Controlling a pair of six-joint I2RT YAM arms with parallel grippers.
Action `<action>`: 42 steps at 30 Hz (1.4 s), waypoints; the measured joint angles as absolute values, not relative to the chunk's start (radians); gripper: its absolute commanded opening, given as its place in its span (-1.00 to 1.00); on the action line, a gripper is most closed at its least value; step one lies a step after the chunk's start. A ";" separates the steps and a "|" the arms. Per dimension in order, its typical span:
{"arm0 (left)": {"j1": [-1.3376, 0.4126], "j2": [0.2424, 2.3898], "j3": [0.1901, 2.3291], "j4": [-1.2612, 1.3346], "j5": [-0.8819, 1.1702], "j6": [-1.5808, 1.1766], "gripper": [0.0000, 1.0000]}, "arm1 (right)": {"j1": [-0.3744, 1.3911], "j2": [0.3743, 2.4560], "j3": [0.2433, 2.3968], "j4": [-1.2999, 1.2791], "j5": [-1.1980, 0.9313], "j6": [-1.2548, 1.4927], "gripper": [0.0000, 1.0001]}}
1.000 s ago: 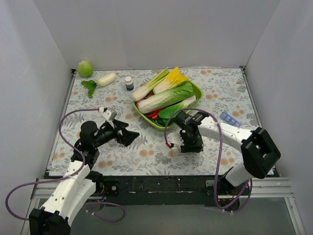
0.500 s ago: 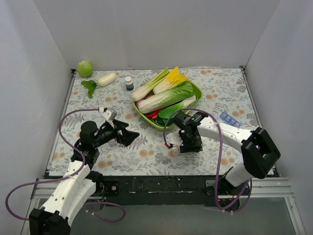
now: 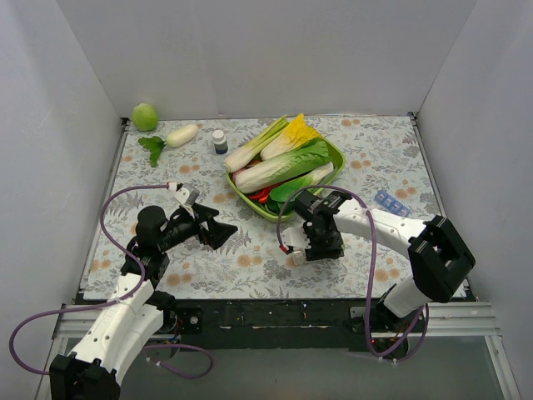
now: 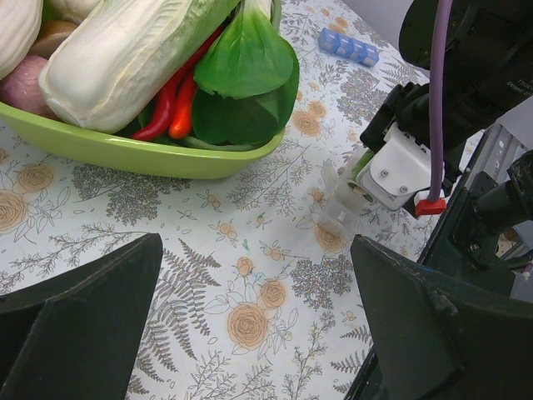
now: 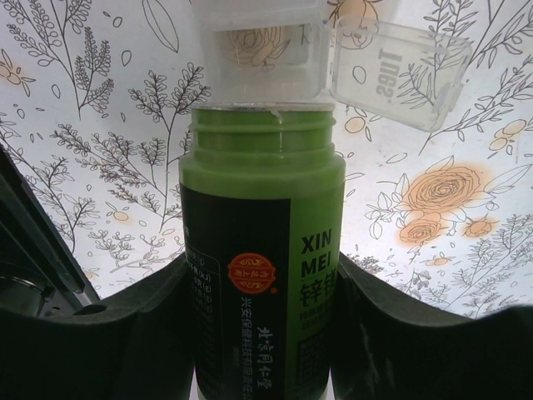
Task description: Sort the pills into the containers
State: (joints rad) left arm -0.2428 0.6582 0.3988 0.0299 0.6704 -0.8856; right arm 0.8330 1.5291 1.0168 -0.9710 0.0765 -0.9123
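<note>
Floral table (image 3: 375,150), tray (image 4: 125,150), clear organizer (image 4: 337,208), blue strip (image 3: 390,202)

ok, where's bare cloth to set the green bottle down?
Far right: between the tray and the right wall, behind the blue strip. Near middle: between the left gripper and the clear organizer. Crowded: around the right gripper holding the green bottle.

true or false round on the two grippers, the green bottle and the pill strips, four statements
1. The right gripper is shut on the green plastic bottle. True.
2. That bottle has its cap on. False: its threaded neck is bare.
3. The clear plastic pill-organizer strip has one lid flipped open. True.
4. The left gripper holds the blue pill strip. False: it is open and empty; the strip lies on the table.
</note>
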 measured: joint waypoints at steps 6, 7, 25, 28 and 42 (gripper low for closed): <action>-0.243 0.658 0.399 0.030 0.670 -0.886 0.96 | 0.837 1.530 1.021 -0.971 0.083 -0.915 -0.97; -0.243 0.658 0.399 0.030 0.670 -0.886 0.96 | 0.838 1.531 1.021 -0.971 0.084 -0.915 -0.97; -0.244 0.658 0.399 0.030 0.673 -0.886 0.96 | 0.854 1.546 1.027 -0.971 0.102 -0.916 -0.97; -0.244 0.658 0.399 0.030 0.673 -0.886 0.96 | 0.855 1.546 1.027 -0.971 0.103 -0.916 -0.97; -0.244 0.658 0.399 0.030 0.673 -0.886 0.96 | 0.860 1.556 1.030 -0.971 0.107 -0.916 -0.97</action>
